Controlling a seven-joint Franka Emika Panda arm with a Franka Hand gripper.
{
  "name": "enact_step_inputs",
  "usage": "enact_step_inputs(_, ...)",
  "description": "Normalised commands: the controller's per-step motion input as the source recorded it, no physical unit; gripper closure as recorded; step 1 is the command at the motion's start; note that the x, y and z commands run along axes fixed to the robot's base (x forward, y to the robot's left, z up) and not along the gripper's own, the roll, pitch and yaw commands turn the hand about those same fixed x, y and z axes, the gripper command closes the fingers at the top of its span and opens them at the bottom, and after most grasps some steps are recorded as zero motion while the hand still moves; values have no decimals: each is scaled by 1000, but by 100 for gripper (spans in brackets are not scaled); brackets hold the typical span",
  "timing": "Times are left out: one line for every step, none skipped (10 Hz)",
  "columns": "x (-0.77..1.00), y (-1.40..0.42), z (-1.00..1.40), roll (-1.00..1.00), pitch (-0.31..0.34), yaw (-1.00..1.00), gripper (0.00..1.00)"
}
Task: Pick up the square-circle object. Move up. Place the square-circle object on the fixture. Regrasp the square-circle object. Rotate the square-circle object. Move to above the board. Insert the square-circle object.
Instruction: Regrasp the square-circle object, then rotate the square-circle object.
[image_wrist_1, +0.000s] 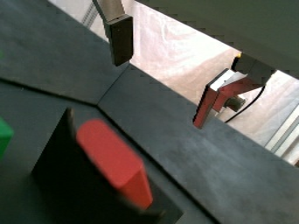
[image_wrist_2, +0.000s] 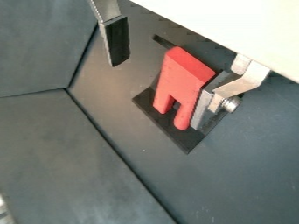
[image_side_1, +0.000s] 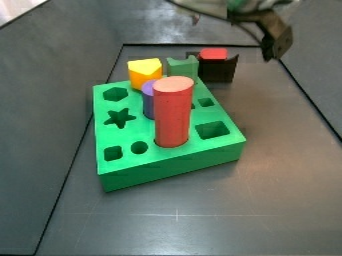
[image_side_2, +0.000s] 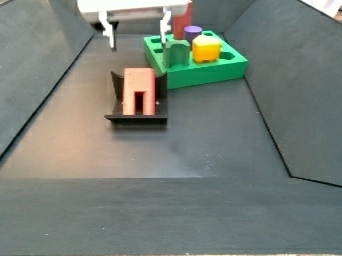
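The square-circle object (image_side_2: 138, 92) stands on the fixture (image_side_2: 136, 118) near the floor's far edge, directly below the raised claw (image_side_2: 136, 22), whose jaws hang open and empty.

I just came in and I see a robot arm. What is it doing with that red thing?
The robot has put the red peg standing on the dark fixture. Its pincer is open and empty, hanging above the peg, one finger to each side in the wrist views. The green board stands apart from the fixture, holding a red cylinder and a yellow piece. The peg is not in the board yet.
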Motion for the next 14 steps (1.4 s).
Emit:
enact_step_inputs(75,50,-1000,61,-90,-18,0)
enact_step_inputs(85,45,-1000,57,-69,-31,0)
enact_step_inputs(96,41,-1000,57,-50,-36,0)
enact_step_inputs(94,28,-842,58,-25,-36,0)
enact_step_inputs(90,15,-694,58,-10,-30,0)
enact_step_inputs(74,11,-504,59,4,-16,0)
enact_step_inputs(69,9,-360,58,2,-3,0)
enact_step_inputs(44,1,-192,43,10,18,0)
enact_step_inputs(0,0,-500,0,0,0,100)
enact_step_inputs(-823,120,1000,0,0,0,100)
enact_step_inputs(-817,118,1000,-15,-12,7,100)
enact_step_inputs(-814,109,1000,-53,-39,13,100)
enact_step_inputs(-819,99,1000,-82,-55,15,100)
enact_step_inputs(-821,96,1000,-89,-60,14,100)
